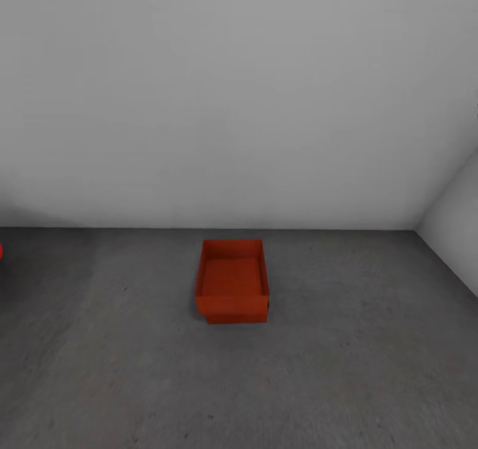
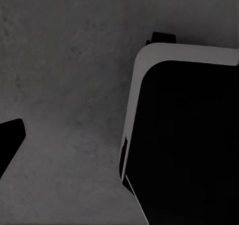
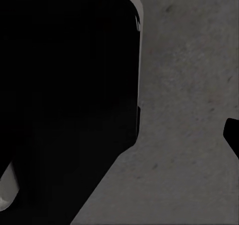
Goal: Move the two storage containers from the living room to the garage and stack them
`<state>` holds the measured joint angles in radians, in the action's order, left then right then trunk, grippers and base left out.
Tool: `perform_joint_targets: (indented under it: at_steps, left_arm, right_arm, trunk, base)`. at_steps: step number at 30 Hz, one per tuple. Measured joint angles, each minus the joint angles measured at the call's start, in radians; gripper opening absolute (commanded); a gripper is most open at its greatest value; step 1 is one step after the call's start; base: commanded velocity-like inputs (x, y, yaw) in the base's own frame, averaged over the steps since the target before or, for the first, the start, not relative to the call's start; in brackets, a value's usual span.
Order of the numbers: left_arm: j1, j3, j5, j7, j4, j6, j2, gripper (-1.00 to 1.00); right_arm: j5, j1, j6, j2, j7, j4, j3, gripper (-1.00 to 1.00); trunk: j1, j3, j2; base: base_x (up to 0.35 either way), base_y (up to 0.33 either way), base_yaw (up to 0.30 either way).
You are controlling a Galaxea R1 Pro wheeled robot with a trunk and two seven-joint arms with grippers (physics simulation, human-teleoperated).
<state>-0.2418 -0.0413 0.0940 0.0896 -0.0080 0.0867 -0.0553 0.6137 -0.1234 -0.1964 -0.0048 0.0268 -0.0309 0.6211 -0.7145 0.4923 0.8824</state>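
Sitting stacked, 2 storage containers on floor in head view, wrist views blurred, claw state untellable

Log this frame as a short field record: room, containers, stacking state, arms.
room: garage-like, white wall, grey concrete floor
containers: orange-red bin on the floor near the wall; a second orange-red edge shows beneath it, slightly offset
stacking state: looks stacked, lower bin mostly hidden
arms: wrist views face the floor beside the robot's dark body; pincer states cannot be told
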Motion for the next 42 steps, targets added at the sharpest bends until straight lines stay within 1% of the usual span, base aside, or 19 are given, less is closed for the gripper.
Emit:
perform_joint_targets:
  at_steps: [42]
  left_arm:
    - [0.000, 0.000, 0.000, 0.000, 0.000, 0.000, 0.000, 1.00]
  right_arm:
    - [0.001, 0.000, 0.001, 0.001, 0.001, 0.000, 0.000, 1.00]
  trunk:
    - [0.000, -0.068, 0.000]
  base:
    - [0.000, 0.000, 0.000]
